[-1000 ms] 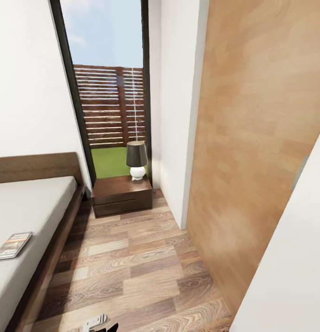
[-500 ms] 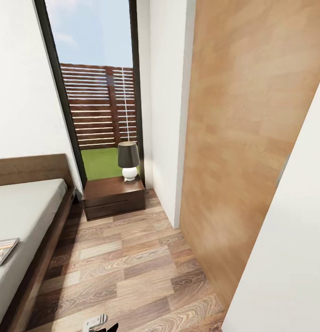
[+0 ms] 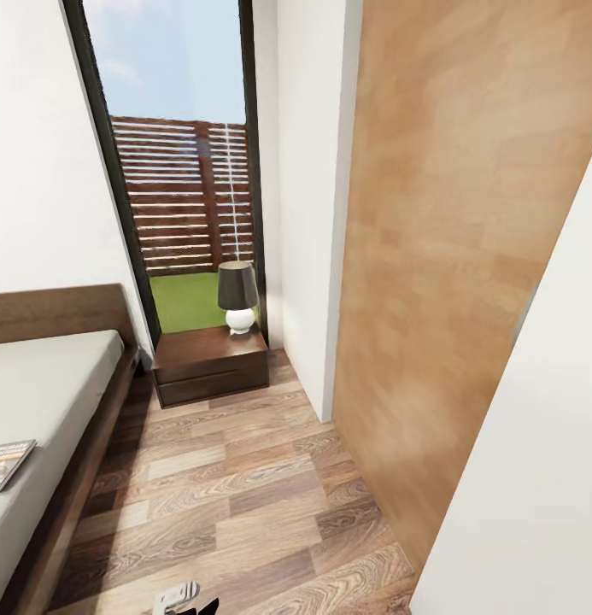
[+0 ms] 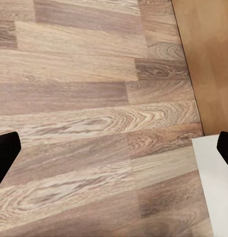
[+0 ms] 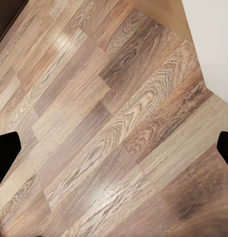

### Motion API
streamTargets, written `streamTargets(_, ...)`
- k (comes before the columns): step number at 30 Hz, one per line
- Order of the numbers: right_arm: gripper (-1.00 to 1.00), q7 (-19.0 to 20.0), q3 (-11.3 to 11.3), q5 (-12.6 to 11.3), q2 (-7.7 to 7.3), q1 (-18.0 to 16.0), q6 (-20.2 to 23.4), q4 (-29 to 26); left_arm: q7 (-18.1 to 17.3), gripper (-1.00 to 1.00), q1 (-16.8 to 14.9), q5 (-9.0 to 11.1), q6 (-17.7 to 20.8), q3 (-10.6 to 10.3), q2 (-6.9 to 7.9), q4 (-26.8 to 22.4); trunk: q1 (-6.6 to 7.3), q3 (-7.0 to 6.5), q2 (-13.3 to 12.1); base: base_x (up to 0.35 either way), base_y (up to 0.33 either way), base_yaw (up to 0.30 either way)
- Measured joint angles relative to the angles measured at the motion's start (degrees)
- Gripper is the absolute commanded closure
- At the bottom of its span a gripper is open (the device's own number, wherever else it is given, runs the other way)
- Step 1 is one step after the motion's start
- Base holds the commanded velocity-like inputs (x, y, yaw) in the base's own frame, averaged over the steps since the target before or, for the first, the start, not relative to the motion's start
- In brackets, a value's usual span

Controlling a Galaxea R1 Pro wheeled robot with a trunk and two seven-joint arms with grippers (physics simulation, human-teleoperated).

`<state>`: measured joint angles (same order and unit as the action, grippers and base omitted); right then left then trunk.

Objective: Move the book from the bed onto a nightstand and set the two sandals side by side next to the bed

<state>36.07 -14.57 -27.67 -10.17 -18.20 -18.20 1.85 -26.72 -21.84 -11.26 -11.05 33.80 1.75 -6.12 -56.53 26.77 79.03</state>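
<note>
- Thin paperback book with a dark cover and an orange-red band: lies flat on the smooth light grey mattress of the low dark-brown-framed bed, at the head view's left edge, partly cut off by it. Nothing is touching it.
- Low dark-brown wooden nightstand with one drawer: stands just beside the bed's headboard end, under the tall black-framed window. Its glossy top is bare toward the bed side.
- Small table lamp, dark shade over a round white base: sits on the nightstand's far corner from the bed.
- Blue sandals: I cannot place them from these pictures.
- Left pincer: dark fingertips sit at opposite margins of its wrist view, so the fingers stand wide apart, holding nothing. Wood-plank floor lies straight ahead of it; a white panel edge sits close by one fingertip.
- Right pincer: likewise spread wide, nothing between the fingers, plank floor ahead, with a dark edge at one far corner of its view.
- Change: a second back the whole head view sat differently, with book and nightstand further right in frame; over the last half second the picture barely shifts. I read this as the camera turning and then settling, not the objects moving.
- Meaning, as judgement: the book is not yet picked up, and both pincers are well apart from it. An approach toward the bed side seems to come first; the short path from book to nightstand looks unobstructed.
</note>
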Motion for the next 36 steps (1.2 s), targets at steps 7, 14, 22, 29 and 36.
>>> streamTargets(7,-1.00,0.04,-0.01,0.00,0.00,0.00,-0.01,0.02,-0.03,-1.00,0.00,0.00,0.00,0.00,0.00,0.00,0.02,0.01,0.00,0.112,0.000,0.000)
streamTargets(14,-1.00,0.04,0.01,0.00,0.00,0.00,-0.01,0.02,-0.03,-1.00,0.00,0.00,0.00,0.00,0.00,0.00,0.01,0.01,0.00,0.161,0.000,0.000)
streamTargets(22,-1.00,-0.01,-0.01,0.00,0.00,0.00,0.02,0.04,-0.03,-1.00,0.00,0.00,0.00,0.00,0.00,0.00,0.03,0.01,0.01,0.126,0.000,0.000)
streamTargets(29,-1.00,0.04,0.00,0.00,0.00,0.00,-0.01,0.04,-0.03,-1.00,0.00,0.00,0.00,0.00,0.00,0.00,0.01,0.01,0.00,0.177,0.000,0.000)
streamTargets(36,-1.00,0.08,0.01,0.00,0.00,0.00,0.03,0.00,-0.03,-1.00,0.00,0.00,0.00,0.00,0.00,0.00,0.00,0.01,0.00,0.022,0.000,0.000)
